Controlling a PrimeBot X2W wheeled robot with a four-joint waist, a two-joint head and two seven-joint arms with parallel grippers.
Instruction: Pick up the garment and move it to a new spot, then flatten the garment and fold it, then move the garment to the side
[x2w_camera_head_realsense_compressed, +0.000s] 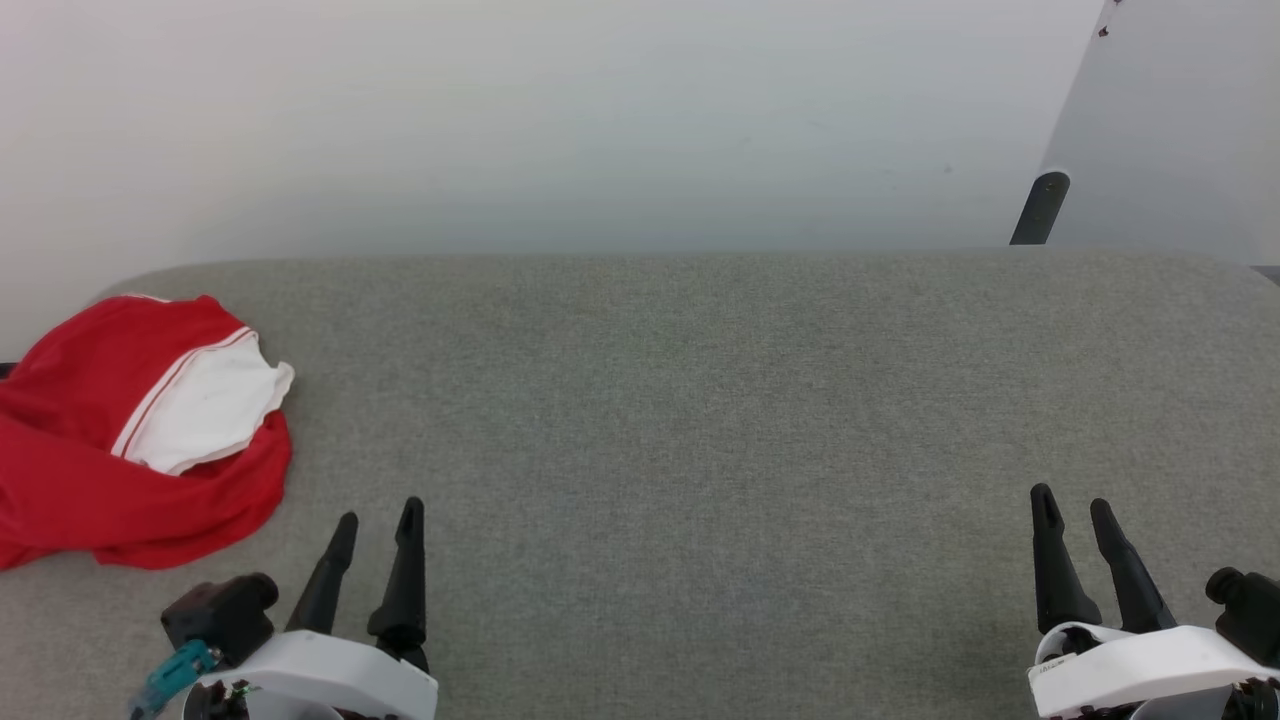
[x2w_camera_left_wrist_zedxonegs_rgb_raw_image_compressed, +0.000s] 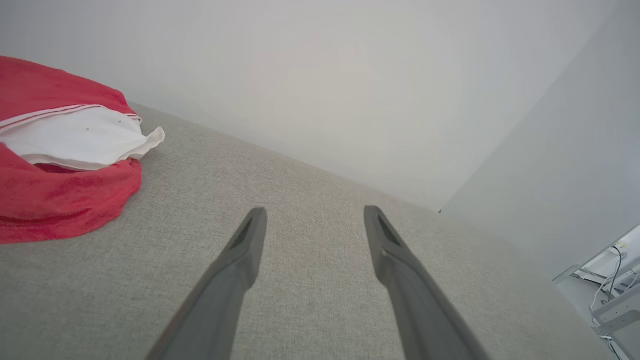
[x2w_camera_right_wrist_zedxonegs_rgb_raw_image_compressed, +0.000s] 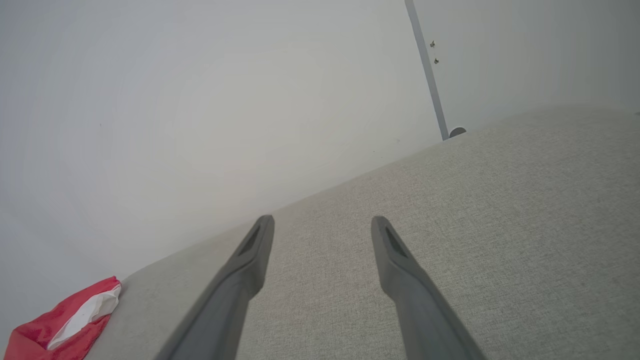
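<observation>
The garment (x2w_camera_head_realsense_compressed: 100, 480) lies crumpled at the left edge of the counter (x2w_camera_head_realsense_compressed: 700, 400), seemingly unfolded. The left gripper (x2w_camera_head_realsense_compressed: 379, 512) and right gripper (x2w_camera_head_realsense_compressed: 1071, 498) hover empty, fingers released; every step remains.

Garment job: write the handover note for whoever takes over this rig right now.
Left gripper: open, empty, over the grey surface, near the garment but apart from it.
Right gripper: open, empty, at the far right, well away from it.
Garment: crumpled in a heap at the surface's left edge, one white sleeve on top.
Done: nothing yet, by the look of it.
To do: pick up, move, flatten, fold, set aside.
</observation>
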